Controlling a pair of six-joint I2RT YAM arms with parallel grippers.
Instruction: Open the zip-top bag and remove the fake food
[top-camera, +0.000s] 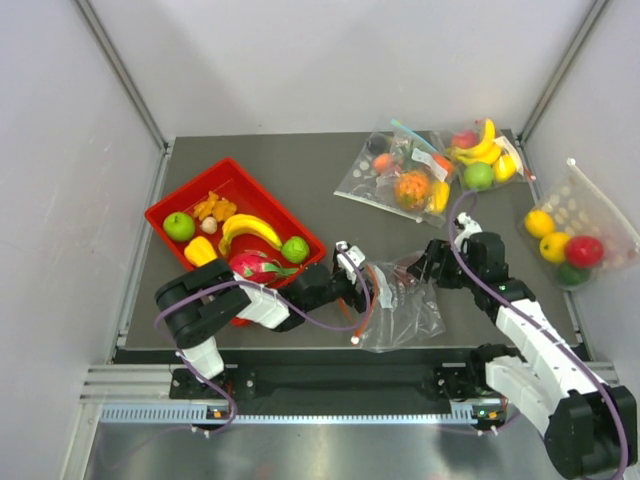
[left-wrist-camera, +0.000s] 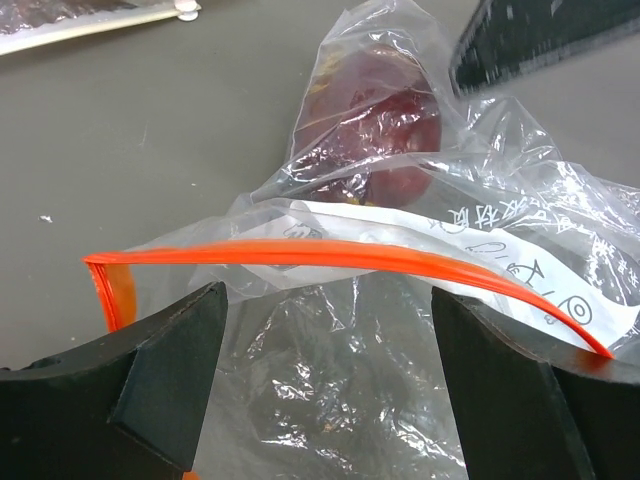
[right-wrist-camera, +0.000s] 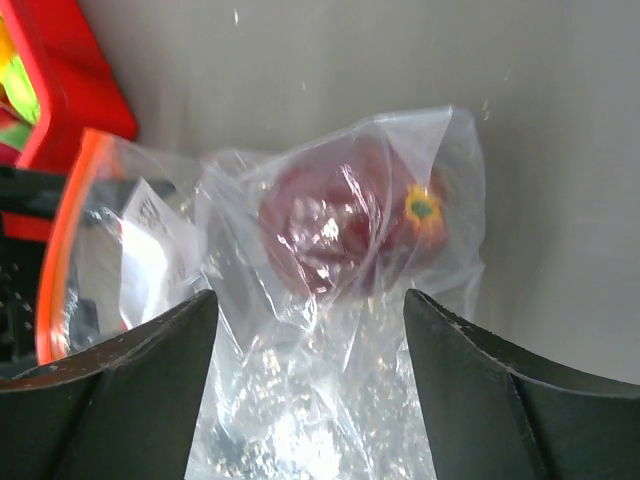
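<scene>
Dark surface (top-camera: 330, 190) carries a red tray (top-camera: 255, 198) at left. The zip-top bag (top-camera: 405, 305) lies near centre, just right of it. Left gripper (left-wrist-camera: 330, 330): jaws wide apart astride the orange zip strip (left-wrist-camera: 330, 255), gripping nothing. Right gripper (right-wrist-camera: 310, 330): jaws apart around the bag's right end, nothing clamped. One dark purple fake food (right-wrist-camera: 330, 225) piece sits inside.

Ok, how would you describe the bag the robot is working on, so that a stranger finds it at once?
On the near part of the dark table, just right of the red tray, lies a crinkly clear zip-top bag. Unlike the two fruit-filled bags at the far side, it has an orange-red zip strip, a white label and one dark red piece showing inside.
</scene>
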